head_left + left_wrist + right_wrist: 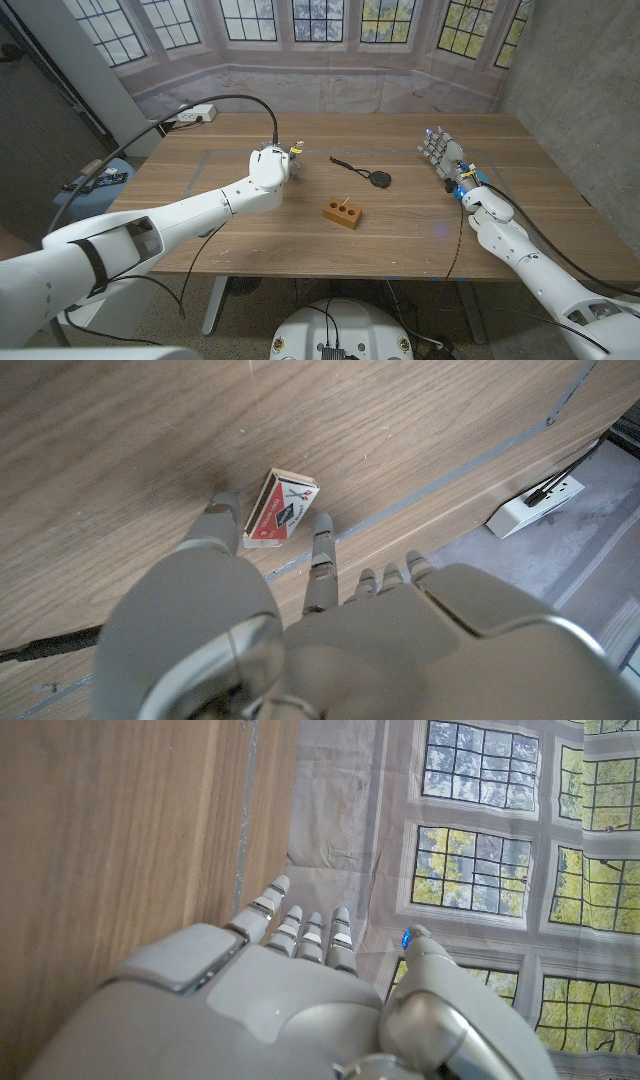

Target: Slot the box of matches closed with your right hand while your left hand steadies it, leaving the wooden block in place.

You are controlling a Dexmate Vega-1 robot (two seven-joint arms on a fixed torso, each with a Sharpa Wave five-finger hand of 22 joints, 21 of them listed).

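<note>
My left hand (300, 620) straddles the small red-and-white cardboard matchbox (281, 508) with fingers parted, gripping nothing, so I should pinch its sides before my open, empty right hand (441, 155) crosses over.

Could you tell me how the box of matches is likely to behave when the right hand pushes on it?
The box of matches looks like thin card lying flat on smooth wood, so it probably slides easily. It seems light and crushable, so a gentle push suits. The left hand's fingers flank it and may stop it skating.
</note>
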